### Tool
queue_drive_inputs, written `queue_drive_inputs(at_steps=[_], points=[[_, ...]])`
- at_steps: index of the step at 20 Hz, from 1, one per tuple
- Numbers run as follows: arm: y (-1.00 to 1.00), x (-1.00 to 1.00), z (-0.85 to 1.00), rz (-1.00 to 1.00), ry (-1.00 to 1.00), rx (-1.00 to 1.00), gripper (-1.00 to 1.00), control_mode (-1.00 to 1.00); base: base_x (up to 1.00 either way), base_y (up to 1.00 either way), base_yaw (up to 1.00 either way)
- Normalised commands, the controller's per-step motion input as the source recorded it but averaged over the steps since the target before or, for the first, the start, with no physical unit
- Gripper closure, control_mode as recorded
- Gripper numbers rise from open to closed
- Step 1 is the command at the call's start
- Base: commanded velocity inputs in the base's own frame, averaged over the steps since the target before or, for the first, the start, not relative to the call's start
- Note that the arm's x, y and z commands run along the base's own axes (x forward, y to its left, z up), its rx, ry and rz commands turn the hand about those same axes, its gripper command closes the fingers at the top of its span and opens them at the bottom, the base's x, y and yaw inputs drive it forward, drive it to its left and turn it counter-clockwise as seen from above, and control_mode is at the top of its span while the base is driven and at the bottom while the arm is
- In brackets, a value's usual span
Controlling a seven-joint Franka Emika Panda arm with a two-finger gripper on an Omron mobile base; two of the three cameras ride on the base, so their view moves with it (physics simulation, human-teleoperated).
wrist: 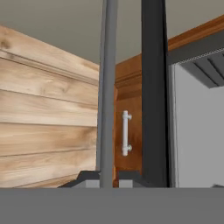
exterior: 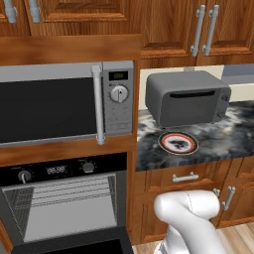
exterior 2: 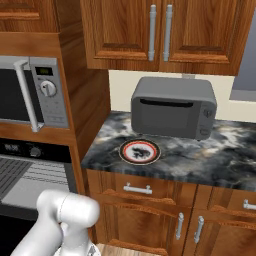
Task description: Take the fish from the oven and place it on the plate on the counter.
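The black oven (exterior: 64, 203) stands with its door dropped open, showing a grey inside with wire racks; it also shows at the left edge of the right base view (exterior 2: 20, 175). The fish is out of view. On the dark marbled counter (exterior: 228, 134) sits the plate (exterior: 178, 143), red-rimmed with a dark motif, also seen from the other side (exterior 2: 140, 151). In the hand view my gripper (wrist: 108, 179) sits down low with its fingertips close on either side of the oven door's grey bar handle (wrist: 108, 87), beside the black door edge (wrist: 153, 87).
A silver microwave (exterior: 49, 104) sits above the oven. A grey toaster oven (exterior: 187, 96) stands on the counter just behind the plate. Brown drawers with silver handles (exterior: 185, 177) run under the counter. My white arm (exterior: 191, 218) reaches down in front of them.
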Motion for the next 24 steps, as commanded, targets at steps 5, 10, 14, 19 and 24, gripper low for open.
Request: queue_drive_inputs(at_steps=[5,10,14,19,24], points=[[0.00,-0.25,0.17,0.03,-0.04,0.00,-1.00,-1.00,0.00,0.00,0.00],[0.00,-0.37,0.80,0.09,-0.17,0.04,-1.00,-1.00,0.00,0.00,0.00],[0.00,-0.30,1.00,0.09,-0.28,0.08,-1.00,-1.00,0.00,0.00,0.00],[0.00,-0.07,0.89,0.03,-0.22,0.09,-1.00,-1.00,0.00,0.00,0.00],[0.00,0.02,0.86,0.00,-0.11,0.07,-1.00,-1.00,0.00,0.00,0.00]])
